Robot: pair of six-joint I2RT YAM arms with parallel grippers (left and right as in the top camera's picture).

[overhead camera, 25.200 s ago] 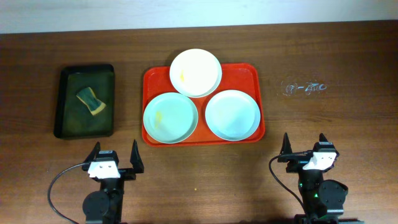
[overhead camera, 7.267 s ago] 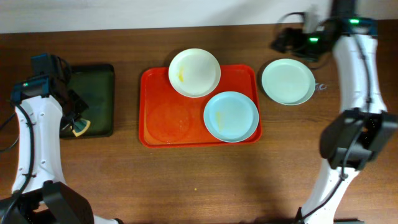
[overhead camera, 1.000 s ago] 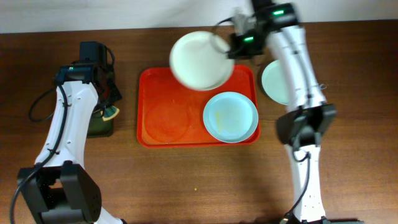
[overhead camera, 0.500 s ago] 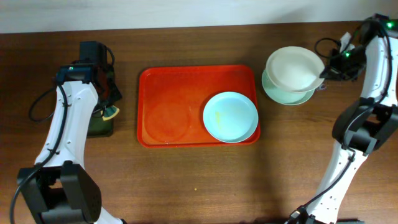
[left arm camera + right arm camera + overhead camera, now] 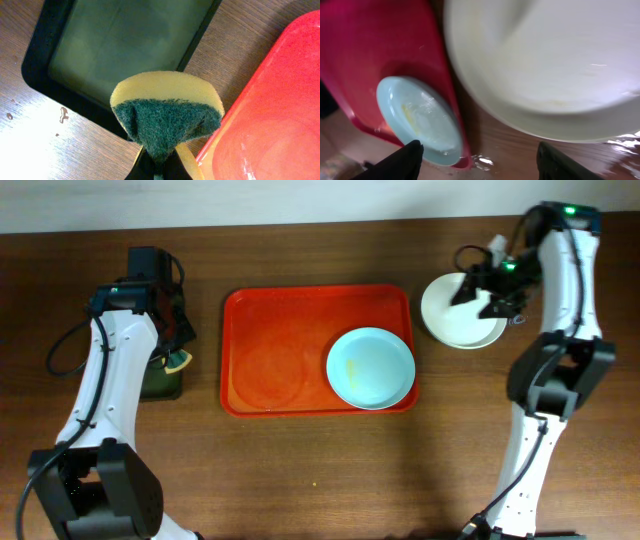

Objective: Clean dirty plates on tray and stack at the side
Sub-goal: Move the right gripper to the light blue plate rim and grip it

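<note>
White plate (image 5: 460, 315): off the tray (image 5: 290, 310); on the bench (image 5: 320, 480) to its right, apparently topping a stack
Right fingers (image 5: 405, 159): spread wide, nothing between them; best lifted straight up, clear of the rim, so the stack does not shift
Mint plate (image 5: 371, 368): on the tray's right half; yellow smear showing; next to scrub
Left fingers (image 5: 150, 169): pinching the sponge (image 5: 167, 117) beside the black tray (image 5: 120, 45); bring the green face down flat

Tray (image 5: 290, 330) is glossy plastic, sponge (image 5: 167, 120) rough, white plate (image 5: 450, 320) perhaps glazed.

Wood table (image 5: 320, 480) w/ red tray (image 5: 270, 330), black tray (image 5: 125, 45), plate stack (image 5: 450, 320) at rt.
</note>
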